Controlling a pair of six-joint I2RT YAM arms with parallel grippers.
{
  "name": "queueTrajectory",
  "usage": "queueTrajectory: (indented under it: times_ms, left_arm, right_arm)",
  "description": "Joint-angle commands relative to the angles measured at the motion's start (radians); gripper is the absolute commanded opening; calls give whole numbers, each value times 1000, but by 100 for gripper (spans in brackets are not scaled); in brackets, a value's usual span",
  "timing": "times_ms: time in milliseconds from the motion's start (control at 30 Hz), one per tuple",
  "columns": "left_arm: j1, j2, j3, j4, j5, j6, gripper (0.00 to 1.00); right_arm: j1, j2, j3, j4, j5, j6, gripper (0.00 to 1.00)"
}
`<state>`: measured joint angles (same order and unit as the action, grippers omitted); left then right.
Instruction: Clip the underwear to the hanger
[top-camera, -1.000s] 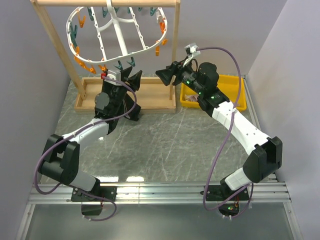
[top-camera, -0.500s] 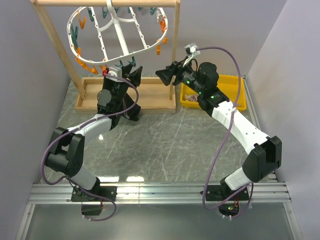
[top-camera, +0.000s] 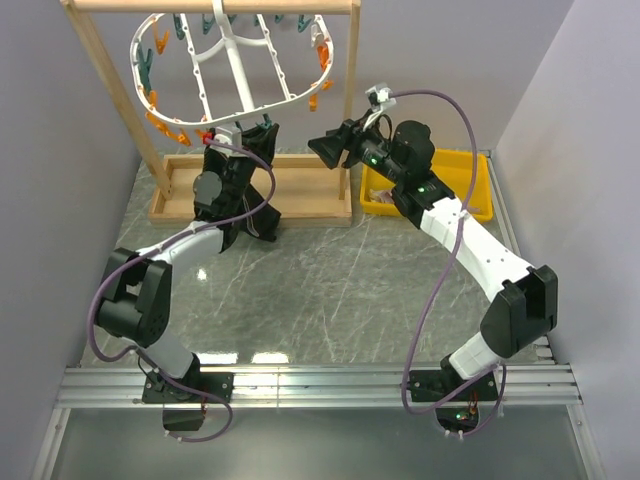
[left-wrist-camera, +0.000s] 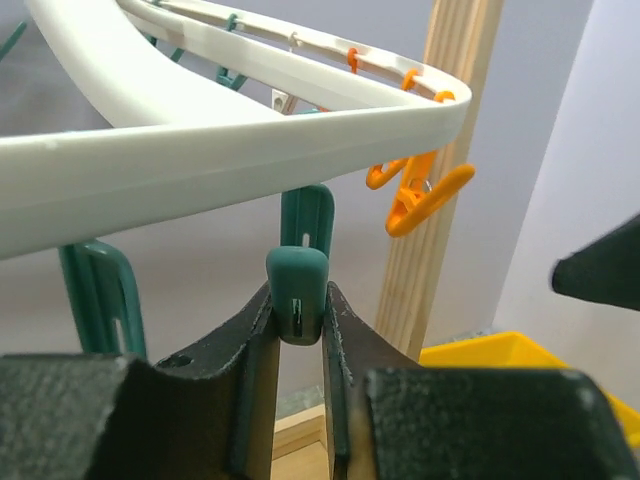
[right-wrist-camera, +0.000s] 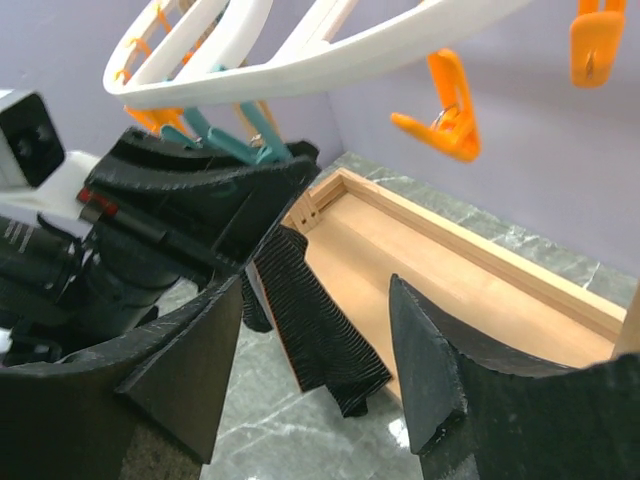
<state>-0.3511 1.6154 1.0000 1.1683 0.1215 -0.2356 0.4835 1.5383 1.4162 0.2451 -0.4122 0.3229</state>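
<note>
Your left gripper has its jaws pinched on the tail of a teal peg that hangs from the near rim of the hanger, just under the white plastic. Your right gripper stands wide apart with nothing between its fingers, pointed at the left gripper from the right and not touching it. The underwear hangs as a black knit strip beside the left gripper, below the hanger's rim and in front of the wooden frame, its lower end above the worktop. You cannot tell from these views what holds its top end.
</note>
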Motion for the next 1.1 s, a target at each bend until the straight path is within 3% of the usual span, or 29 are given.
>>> queueTrajectory:
  times_ms: [0, 33, 67, 267, 567, 1067]
  left_arm:
    - [3, -68, 6, 34, 70, -14, 11]
    - [3, -78, -1, 28, 76, -18, 1]
    - [3, -100, -21, 13, 85, -13, 0]
    - [4, -183, -73, -39, 136, 28, 0]
    - [4, -242, -90, -88, 201, 39, 1]
    - [4, -267, -110, -107, 274, 79, 4]
  right_arm:
    - [1, 25, 81, 60, -11, 15, 66]
    - [6, 29, 102, 60, -8, 16, 65]
    - [18, 36, 115, 54, 3, 10, 65]
    - [87, 81, 202, 11, 75, -71, 63]
    - [178, 128, 273, 39, 108, -154, 68]
    - [193, 230, 359, 120, 39, -116, 74]
